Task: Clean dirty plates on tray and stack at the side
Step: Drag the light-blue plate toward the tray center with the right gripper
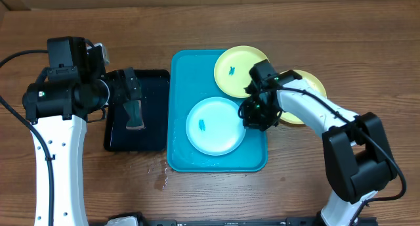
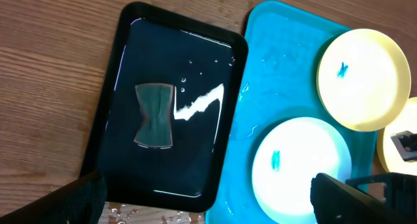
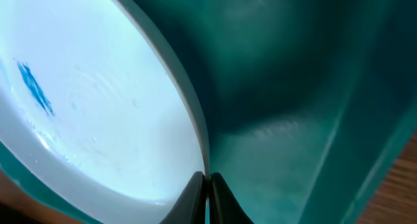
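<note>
- Worktop (image 1: 328, 29): brown wood. We see bare wood along the far edge and at the far right. Water drops (image 1: 161, 177) lie by the near left corner of the turquoise tray.
- Turquoise tray (image 1: 180, 88): rectangular, with rounded corners and a raised rim, at the middle of the worktop. Its left long edge runs just beside the black tray (image 1: 154, 81); we cannot tell whether they touch. The left strip of its floor is bare and wet.
- Contents of the turquoise tray, item one: light blue plate (image 1: 213, 127), in the near half, with a small blue smudge on its pale centre. Its right rim is close to the tray's right wall.
- Item two: yellow-green plate (image 1: 239, 68), in the far right corner, also smudged blue. Its edge reaches out over the tray's rim.
- Second yellow-green plate (image 1: 308, 81): off the tray, on the worktop just to its right, partly hidden under the right arm.
- Black tray: holds a shallow film of water and one dark sponge (image 2: 155, 115), pinched at the waist and lying flat near the middle.
- Right pincer (image 3: 207, 180): its tips are nipped together on the right rim of the light blue plate, low between that rim and the tray's wall.
- Left pincer (image 2: 208, 188): spread wide and holding nothing, above the black tray.
</note>
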